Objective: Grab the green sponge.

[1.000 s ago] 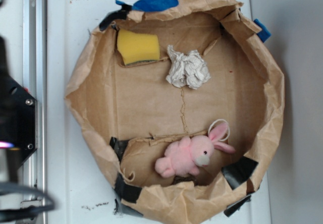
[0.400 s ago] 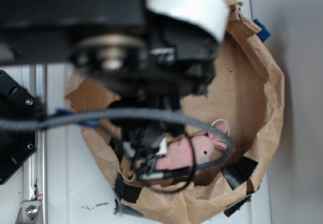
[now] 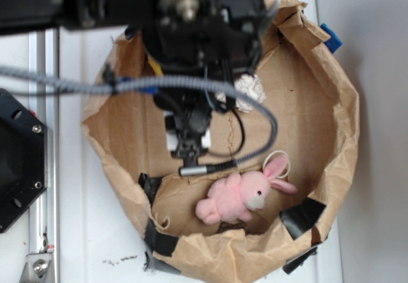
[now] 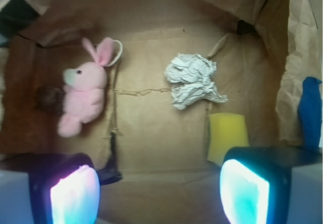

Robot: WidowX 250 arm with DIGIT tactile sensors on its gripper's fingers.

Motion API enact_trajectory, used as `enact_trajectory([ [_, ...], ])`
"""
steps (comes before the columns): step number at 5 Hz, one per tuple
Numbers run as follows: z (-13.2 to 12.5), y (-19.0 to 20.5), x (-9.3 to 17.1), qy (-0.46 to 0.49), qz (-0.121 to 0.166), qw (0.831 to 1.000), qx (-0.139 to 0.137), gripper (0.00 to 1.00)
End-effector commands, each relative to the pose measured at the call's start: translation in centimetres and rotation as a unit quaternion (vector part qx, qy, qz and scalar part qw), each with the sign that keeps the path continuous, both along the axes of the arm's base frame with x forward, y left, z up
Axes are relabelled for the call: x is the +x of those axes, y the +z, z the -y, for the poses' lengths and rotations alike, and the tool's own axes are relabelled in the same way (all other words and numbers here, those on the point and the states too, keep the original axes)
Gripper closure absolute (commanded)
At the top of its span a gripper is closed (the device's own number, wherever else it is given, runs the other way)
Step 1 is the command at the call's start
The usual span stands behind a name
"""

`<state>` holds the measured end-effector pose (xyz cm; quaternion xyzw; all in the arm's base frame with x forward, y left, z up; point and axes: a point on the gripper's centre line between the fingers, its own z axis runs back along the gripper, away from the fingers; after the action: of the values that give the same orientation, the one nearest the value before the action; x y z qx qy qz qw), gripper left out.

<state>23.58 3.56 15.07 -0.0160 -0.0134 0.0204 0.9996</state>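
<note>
While hanging over a crumpled brown-paper enclosure (image 3: 344,136) on a white tabletop (image 3: 83,245), fills the upper half of the exterior view as a dark blur, arm and housing (image 3: 197,28) coming in from about 10 o'clock, grey cable (image 3: 255,108) looping down toward 5 o'clock.

Gripper (image 4: 159,193): spread wide in the wrist view, two glowing pads at the bottom corners, pinkish-white at 7 o'clock (image 4: 74,196), cyan at 5 o'clock (image 4: 245,191), clasping nothing, only bare paper floor between them.

Green sponge (image 4: 228,135): reads bright yellow, a soft rounded block lying flat on the paper floor at about 4 o'clock in the wrist view, just above the cyan pad and partly cut off by it; whether touching the pad or merely behind it, cannot tell. Hidden almost wholly by the arm in the exterior view.

White crumpled paper wad (image 4: 193,79): near the sponge, at roughly 11 o'clock from it, apart from it; in the exterior view only a scrap peeks out past the housing at about 1 o'clock from centre.

Pink plush bunny (image 3: 241,195): lying on its side at about 6 o'clock in the exterior view, well apart from the sponge, ears pointing toward 2 o'clock, a thin white loop (image 3: 278,157) round one ear.

Blue tape (image 4: 309,110) on the enclosure wall at 3 o'clock of the wrist view; black tape patches (image 3: 301,216) along the lower rim in the exterior view.
</note>
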Motion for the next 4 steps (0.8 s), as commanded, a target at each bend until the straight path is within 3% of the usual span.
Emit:
enact_trajectory([
  [1,-0.5,0.7,0.1,0.009,0.015,1.000,-0.001,0.00],
  [3,-0.5,0.7,0.1,0.009,0.015,1.000,-0.001,0.00],
  [4,0.1,-0.5,2.3,-0.013,0.040,0.999,0.020,0.00],
])
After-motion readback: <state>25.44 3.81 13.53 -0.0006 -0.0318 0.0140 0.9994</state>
